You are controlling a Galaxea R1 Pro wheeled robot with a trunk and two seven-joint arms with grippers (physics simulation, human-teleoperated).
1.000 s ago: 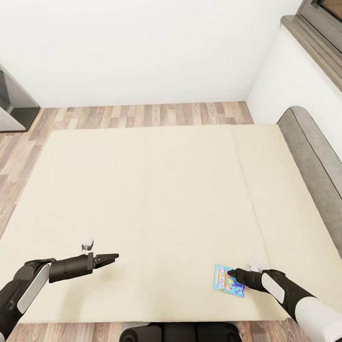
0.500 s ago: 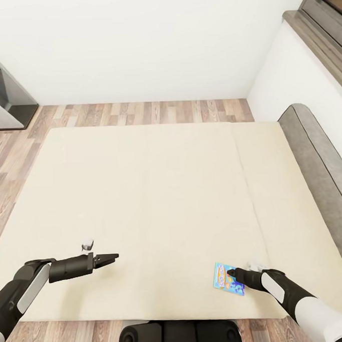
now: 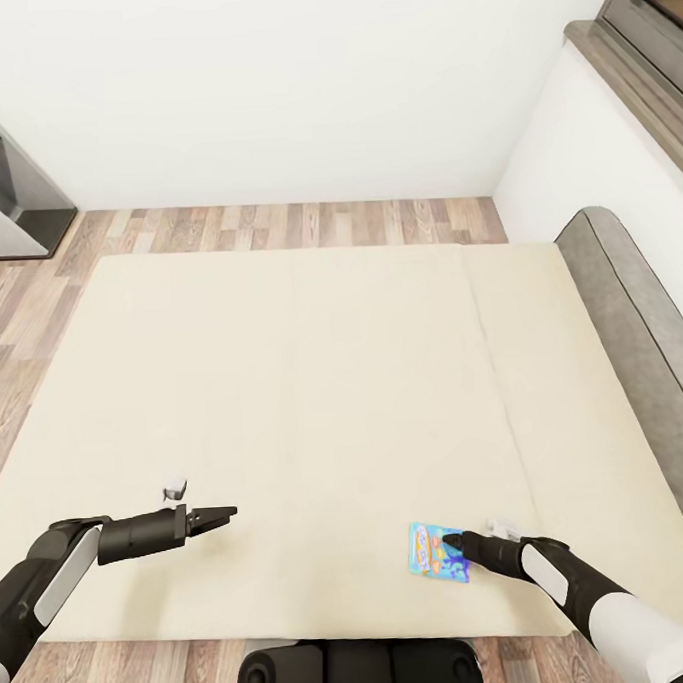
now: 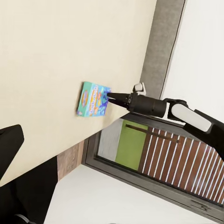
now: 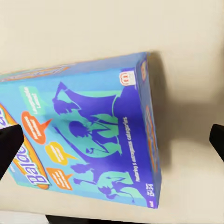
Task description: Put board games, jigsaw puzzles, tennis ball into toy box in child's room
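A blue board game box (image 3: 431, 550) with cartoon figures lies flat on the cream bed (image 3: 314, 383), near its front edge toward the right. My right gripper (image 3: 450, 542) is low over the box's right side, open; in the right wrist view the box (image 5: 88, 140) spreads under its widely parted fingertips (image 5: 10, 149). In the left wrist view the box (image 4: 93, 99) has the right gripper (image 4: 110, 96) at its edge. My left gripper (image 3: 228, 513) hovers open over bare mattress at the front left, holding nothing.
A grey padded headboard (image 3: 636, 326) runs along the bed's right side, below a dark window frame (image 3: 645, 15). Wood floor (image 3: 275, 228) lies beyond the bed, with a dark shelf unit (image 3: 3, 194) at the far left. My base (image 3: 359, 671) is against the bed's front edge.
The board game box has slid a little to the left across the bed, with my right gripper following against it. The left arm has not moved.
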